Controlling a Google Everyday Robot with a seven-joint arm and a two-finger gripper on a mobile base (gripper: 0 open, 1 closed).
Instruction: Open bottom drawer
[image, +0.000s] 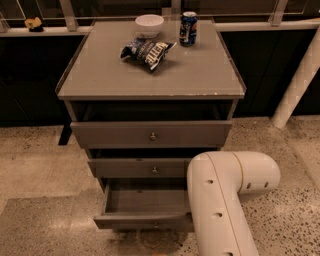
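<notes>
The bottom drawer (142, 220), flat-fronted and grey-brown, stands pulled out at lower centre, its right end behind the smooth white arm (220, 200). The gripper is hidden; its state cannot be told. Speckled floor (40, 170) lies open on the left.

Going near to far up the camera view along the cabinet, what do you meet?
The bottom drawer, pulled out → middle drawer → top drawer → chip bag → white bowl. The gripper is not in view; the arm shows at lower right.

Perhaps an office: terrazzo floor (35, 165).
</notes>
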